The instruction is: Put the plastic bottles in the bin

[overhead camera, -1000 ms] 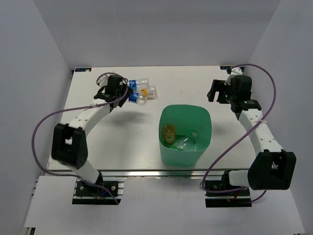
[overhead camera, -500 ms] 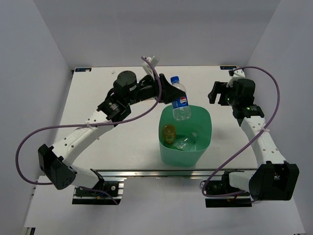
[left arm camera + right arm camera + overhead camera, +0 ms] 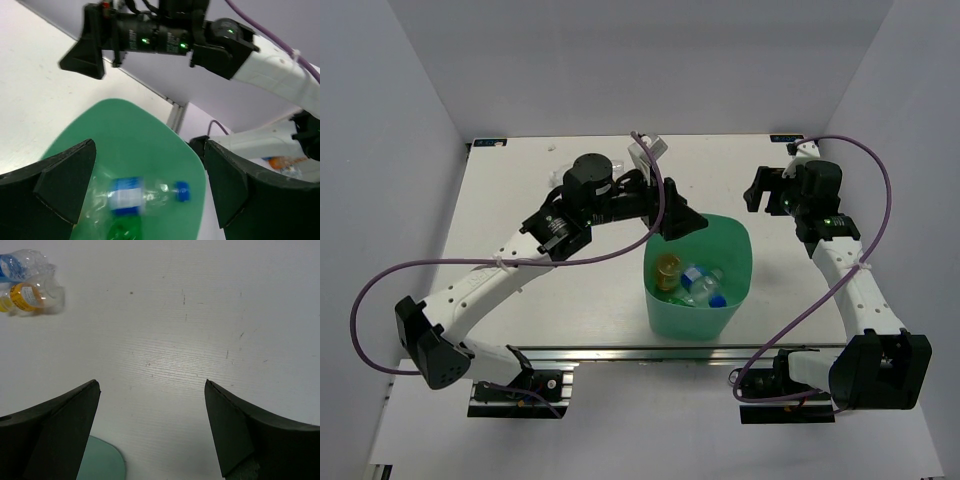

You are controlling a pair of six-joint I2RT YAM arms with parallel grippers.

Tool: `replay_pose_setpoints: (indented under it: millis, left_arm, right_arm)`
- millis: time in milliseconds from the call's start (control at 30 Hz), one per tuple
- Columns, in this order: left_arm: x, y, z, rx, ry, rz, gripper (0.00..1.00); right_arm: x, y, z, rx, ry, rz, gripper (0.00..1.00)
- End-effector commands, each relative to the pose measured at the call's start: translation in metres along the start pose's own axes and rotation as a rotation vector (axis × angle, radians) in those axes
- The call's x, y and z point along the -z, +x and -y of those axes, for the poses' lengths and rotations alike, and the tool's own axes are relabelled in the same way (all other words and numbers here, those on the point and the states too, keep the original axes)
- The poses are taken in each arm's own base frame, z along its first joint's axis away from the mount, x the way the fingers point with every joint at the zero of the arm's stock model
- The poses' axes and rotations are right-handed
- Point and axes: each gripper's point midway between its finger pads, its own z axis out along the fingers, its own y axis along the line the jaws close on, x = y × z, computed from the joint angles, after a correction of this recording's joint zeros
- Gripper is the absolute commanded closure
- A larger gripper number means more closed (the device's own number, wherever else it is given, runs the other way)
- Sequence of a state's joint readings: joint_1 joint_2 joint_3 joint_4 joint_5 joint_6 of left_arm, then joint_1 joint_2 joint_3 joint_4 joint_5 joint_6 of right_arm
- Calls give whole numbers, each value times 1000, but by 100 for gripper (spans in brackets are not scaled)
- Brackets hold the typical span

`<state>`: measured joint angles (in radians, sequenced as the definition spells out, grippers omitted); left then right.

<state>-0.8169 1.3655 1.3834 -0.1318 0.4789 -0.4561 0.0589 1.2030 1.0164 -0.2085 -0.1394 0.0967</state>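
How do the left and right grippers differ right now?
Place: the left gripper hangs over the bin, with a blue-capped bottle lying below it. The right gripper hangs over the table, off the bin's far right corner.
Reach: the left arm stretches in to the middle. The right arm runs along the table's right side.
Shared: both are open and empty.

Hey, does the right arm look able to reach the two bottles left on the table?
Probably yes: bare table lies between its open pincer and both bottles, though the left arm hides them in the top view.
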Motion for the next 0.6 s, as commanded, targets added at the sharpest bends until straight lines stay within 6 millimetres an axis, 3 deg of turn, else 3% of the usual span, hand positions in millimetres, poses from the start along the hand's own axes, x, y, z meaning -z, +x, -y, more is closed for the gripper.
replay_pose_setpoints:
  millis: [0, 100, 167, 300, 333, 367, 400, 467, 500, 567]
  left_arm:
    - [12, -26, 1, -72, -71, 46, 2]
    - [15, -32, -9, -101, -137, 59, 2]
    - [23, -51, -39, -109, -329, 113, 2]
    - [47, -91, -118, -7, -614, 203, 2]
    - [66, -101, -153, 45, -704, 228, 2]
    - [70, -104, -183, 92, -773, 244, 2]
    - [87, -110, -213, 170, -860, 293, 2]
    - [102, -106, -253, 264, -985, 336, 2]
    - [103, -90, -287, 363, -1051, 334, 2]
    - [111, -67, -321, 472, -1173, 328, 2]
  right_arm:
    - [3, -10, -3, 16, -21, 44, 11]
    - [2, -11, -2, 18, -15, 45, 11]
    - [2, -11, -2, 17, -15, 43, 11]
    - [2, -12, -1, 20, -10, 42, 11]
    - [2, -11, 0, 19, -4, 41, 11]
    - [1, -11, 3, 19, 12, 41, 11]
    - [1, -11, 4, 20, 20, 41, 11]
    - [1, -10, 7, 19, 37, 38, 11]
    - [1, -11, 8, 19, 38, 39, 11]
    - [0, -10, 10, 18, 48, 36, 11]
